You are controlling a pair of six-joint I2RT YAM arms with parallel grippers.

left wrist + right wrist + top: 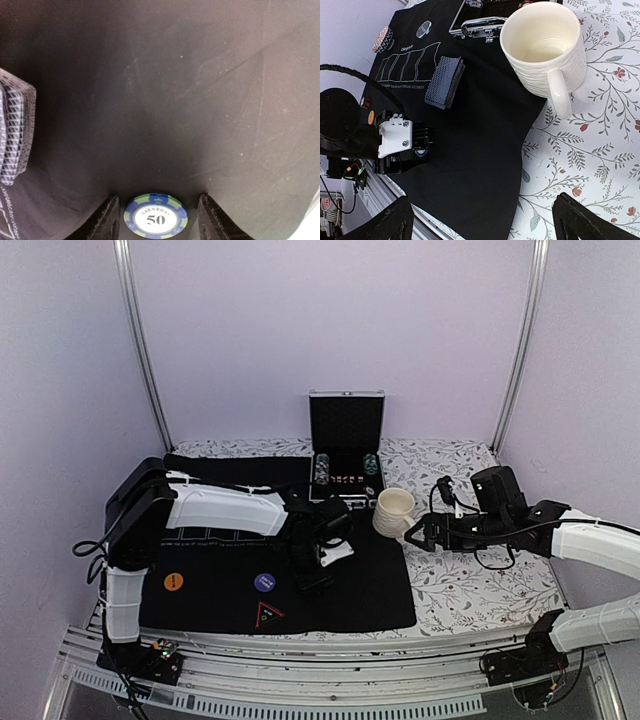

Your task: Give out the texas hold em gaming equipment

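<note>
A blue-and-green poker chip [155, 216] marked 50 lies flat on the black mat [165, 90]. My left gripper [158, 197] is open, a finger on each side of the chip with a gap to both. A deck of blue-grey-backed cards [15, 132] lies to its left, also seen as the deck [445, 82] in the right wrist view. From above, my left gripper [315, 575] hides the chip. An orange button [173, 581] and a purple button [264, 582] rest on the mat's near part. My right gripper [481, 200] is open and holds nothing, near the mat's right edge.
A cream mug [393, 511] stands on the mat's right edge, close to my right gripper [412, 532]. An open metal case [345, 455] with rolls of chips sits at the back. A black triangle-marked button [268, 616] lies near the mat's front edge. The floral cloth [480, 590] covers the right side.
</note>
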